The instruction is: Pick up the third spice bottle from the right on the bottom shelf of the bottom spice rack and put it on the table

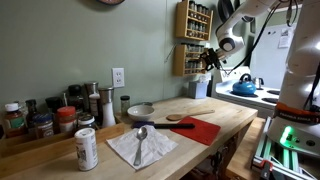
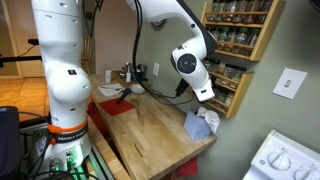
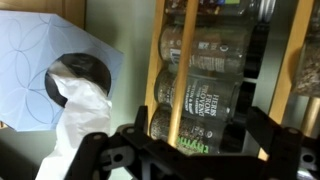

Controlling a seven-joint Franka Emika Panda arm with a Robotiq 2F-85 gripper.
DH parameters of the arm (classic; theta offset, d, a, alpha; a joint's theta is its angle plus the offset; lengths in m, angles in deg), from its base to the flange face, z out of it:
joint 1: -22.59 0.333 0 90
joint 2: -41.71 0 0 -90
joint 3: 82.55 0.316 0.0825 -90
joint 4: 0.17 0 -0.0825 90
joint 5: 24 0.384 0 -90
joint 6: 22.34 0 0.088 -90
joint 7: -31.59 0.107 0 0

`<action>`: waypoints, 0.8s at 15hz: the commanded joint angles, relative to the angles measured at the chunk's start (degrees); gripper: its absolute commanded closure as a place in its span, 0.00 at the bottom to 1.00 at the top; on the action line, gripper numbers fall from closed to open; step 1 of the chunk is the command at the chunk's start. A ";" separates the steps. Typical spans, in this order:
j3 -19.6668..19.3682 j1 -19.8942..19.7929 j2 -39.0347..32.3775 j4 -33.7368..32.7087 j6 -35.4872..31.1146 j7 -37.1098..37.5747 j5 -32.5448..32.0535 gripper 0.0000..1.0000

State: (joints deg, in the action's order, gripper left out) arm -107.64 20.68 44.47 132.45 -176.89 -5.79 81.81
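My gripper [image 1: 207, 58] is up at the lower wooden spice rack [image 1: 188, 60] on the wall, also seen in an exterior view [image 2: 228, 88]. In the wrist view the black fingers [image 3: 185, 152] stand spread, one on each side of a spice bottle with a green "thyme" label [image 3: 195, 138] on the rack's bottom shelf. I cannot tell whether they touch it. More dark-capped bottles [image 3: 205, 60] sit beside it behind the wooden rail. The butcher-block table [image 1: 215, 125] lies below, also in an exterior view [image 2: 160, 135].
A blue tissue box [image 3: 40, 70] stands on the table under the rack [image 2: 200, 125]. A second rack [image 1: 195, 20] hangs above. A red mat, bowl, spoon on a napkin, a can and jars [image 1: 40, 120] occupy the table. A blue kettle [image 1: 243, 87] sits on the white stove [image 2: 285, 160].
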 commanded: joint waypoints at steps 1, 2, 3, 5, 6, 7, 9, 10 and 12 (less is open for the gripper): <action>-0.22 -0.15 -2.18 -1.66 1.43 -2.92 4.62 0.00; -0.20 -0.14 -2.31 -1.79 1.83 -3.31 5.35 0.00; -0.18 -0.13 -2.46 -1.82 2.27 -3.53 5.77 0.00; -0.16 -0.13 -2.83 -2.04 2.73 -4.00 6.50 0.00; -0.16 -0.15 -2.97 -2.19 2.96 -4.22 6.98 0.00; -0.17 -0.17 -3.05 -2.46 2.87 -4.97 8.04 0.00; -0.17 -0.17 -3.34 -2.90 2.62 -5.40 9.70 0.00; -0.17 -0.17 -3.41 -2.95 2.90 -5.47 10.21 0.00; -0.14 -0.14 -3.59 -2.90 3.05 -5.48 10.77 0.00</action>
State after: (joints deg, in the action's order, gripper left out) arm -107.62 20.68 42.00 130.11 -175.09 -9.53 89.86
